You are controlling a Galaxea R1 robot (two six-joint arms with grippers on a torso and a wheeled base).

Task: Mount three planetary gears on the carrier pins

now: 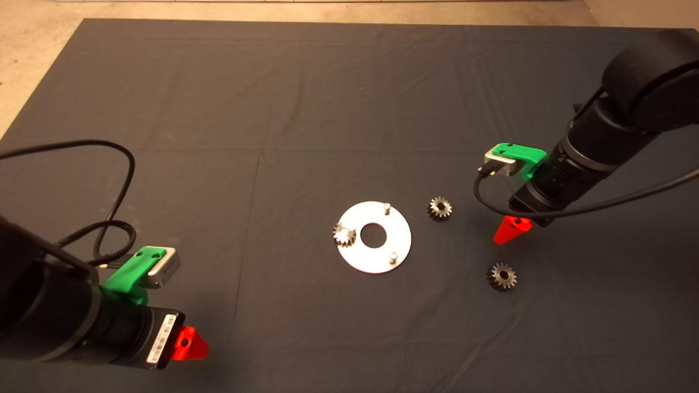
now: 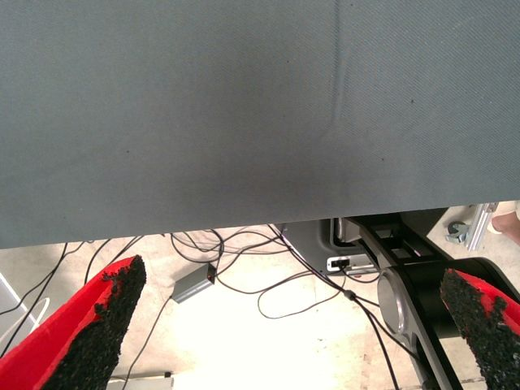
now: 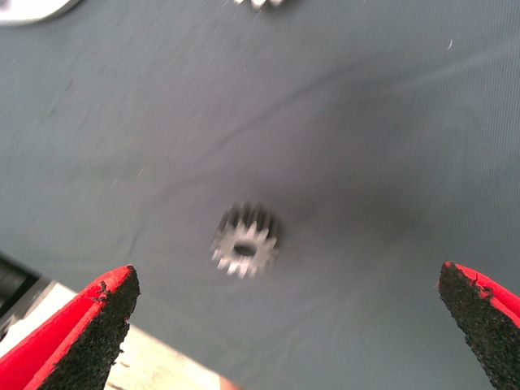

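Now the right gripper (image 1: 510, 229), fingers spread wide above a loose gear (image 3: 245, 240), should centre over it and drop straight before closing; left gripper (image 1: 191, 344) waits wide open

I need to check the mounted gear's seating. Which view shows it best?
The head view: the gear sits on the disc's left pin. The right wrist view shows only loose gears; the left wrist view shows none.

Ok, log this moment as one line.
small grey metal gears: one pinned, two loose | right end effector: open above one | left end effector: open, idle
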